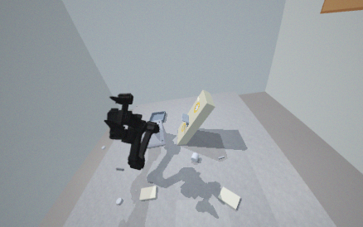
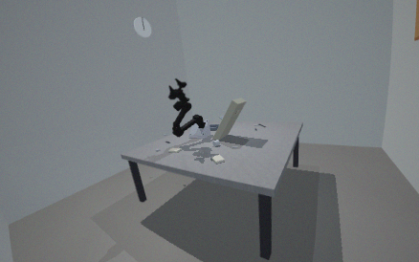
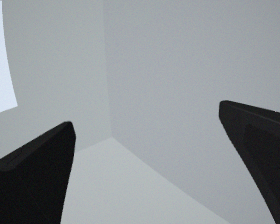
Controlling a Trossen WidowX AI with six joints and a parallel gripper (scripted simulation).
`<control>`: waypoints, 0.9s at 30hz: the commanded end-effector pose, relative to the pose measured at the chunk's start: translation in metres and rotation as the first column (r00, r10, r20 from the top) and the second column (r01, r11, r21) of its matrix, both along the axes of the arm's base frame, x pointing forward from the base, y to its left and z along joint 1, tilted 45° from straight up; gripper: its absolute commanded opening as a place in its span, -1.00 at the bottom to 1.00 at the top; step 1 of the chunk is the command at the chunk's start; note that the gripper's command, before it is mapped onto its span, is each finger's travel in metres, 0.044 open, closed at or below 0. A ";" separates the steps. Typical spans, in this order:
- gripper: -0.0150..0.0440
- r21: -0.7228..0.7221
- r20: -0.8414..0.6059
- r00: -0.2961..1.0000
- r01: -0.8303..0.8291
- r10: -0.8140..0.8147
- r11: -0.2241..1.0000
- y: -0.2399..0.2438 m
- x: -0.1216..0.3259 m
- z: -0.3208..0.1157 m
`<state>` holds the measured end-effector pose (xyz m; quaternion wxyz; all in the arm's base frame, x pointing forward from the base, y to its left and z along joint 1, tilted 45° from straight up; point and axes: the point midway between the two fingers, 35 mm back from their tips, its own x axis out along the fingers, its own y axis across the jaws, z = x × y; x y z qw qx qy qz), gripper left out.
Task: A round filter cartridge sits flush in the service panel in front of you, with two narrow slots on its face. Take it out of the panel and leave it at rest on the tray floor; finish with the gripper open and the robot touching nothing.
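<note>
The grey square surface is carrying a tall cream slab panel, leaning near its middle. A small orange-ringed round cartridge is sitting flush low on the panel's face; probably light, rigid and slick, best gripped through its two slots. The black pincer is gaping wide, holding nothing, raised well apart.
</note>
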<state>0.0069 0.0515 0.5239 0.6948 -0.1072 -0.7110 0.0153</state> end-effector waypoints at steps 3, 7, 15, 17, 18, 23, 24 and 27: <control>0.60 -0.069 -0.071 0.997 -0.001 -0.004 0.998 0.021 0.015 -0.001; 0.24 -0.247 -0.258 0.965 -0.009 -0.056 0.969 0.075 0.055 -0.015; -0.18 -0.553 -0.538 0.781 -0.044 -0.317 0.832 0.157 0.134 -0.081; -0.18 -0.618 -0.574 0.713 -0.055 -0.403 0.784 0.171 0.152 -0.104; -0.18 -0.649 -0.586 0.676 -0.061 -0.447 0.758 0.176 0.160 -0.115; -0.18 -0.793 -0.572 0.458 -0.096 -0.680 0.602 0.190 0.200 -0.182; -0.18 -0.818 -0.553 0.409 -0.104 -0.726 0.565 0.190 0.207 -0.196; -0.18 -0.885 -0.465 0.261 -0.131 -0.846 0.446 0.185 0.224 -0.236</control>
